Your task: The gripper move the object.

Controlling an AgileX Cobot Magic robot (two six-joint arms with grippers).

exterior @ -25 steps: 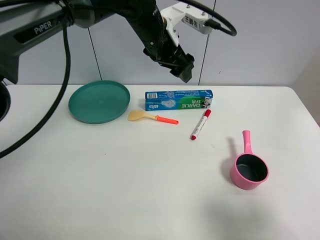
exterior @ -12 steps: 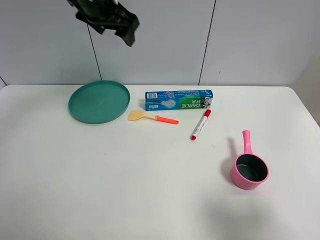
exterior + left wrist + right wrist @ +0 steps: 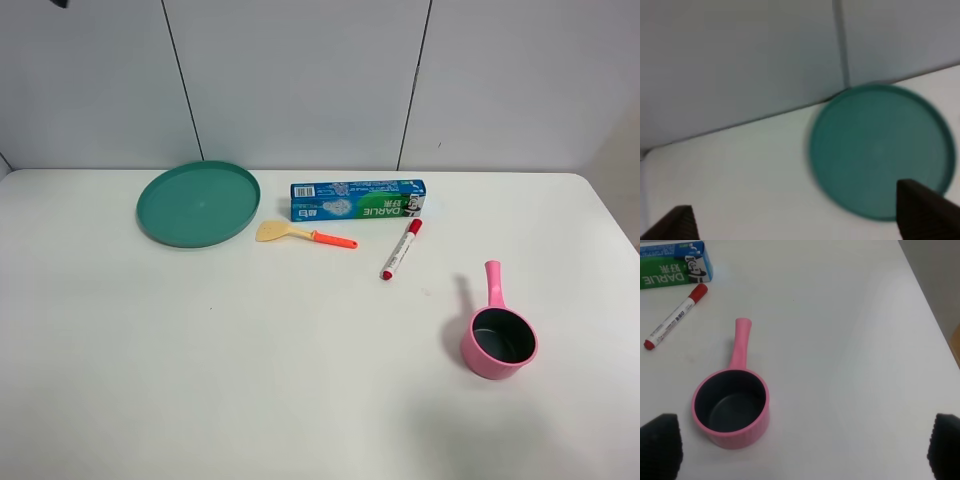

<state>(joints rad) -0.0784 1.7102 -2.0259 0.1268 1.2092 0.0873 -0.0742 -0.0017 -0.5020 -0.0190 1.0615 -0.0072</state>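
— Pulling back, your left gripper (image 3: 800, 220) has gone out of the high view, fingers spread and empty.
— And the toothpaste carton (image 3: 358, 200)?
— Unmoved, flat near the far edge of the desk (image 3: 250, 400), midway along. It's glossy rectangular cardboard with crisp edges. Your right gripper (image 3: 802, 445) is spread too, so the move looks finished.

Left tool (image 3: 796, 220) and right tool (image 3: 802, 446), dark fingers spread wide.

The plate (image 3: 198, 203) sits at the back left of the table (image 3: 250, 380). The box (image 3: 357, 200) lies to its right. The spatula (image 3: 303, 234) lies just in front of the box. The marker (image 3: 401, 249) lies near the box's right end. The pot (image 3: 497, 340) stands apart, nearer the front, on the right.
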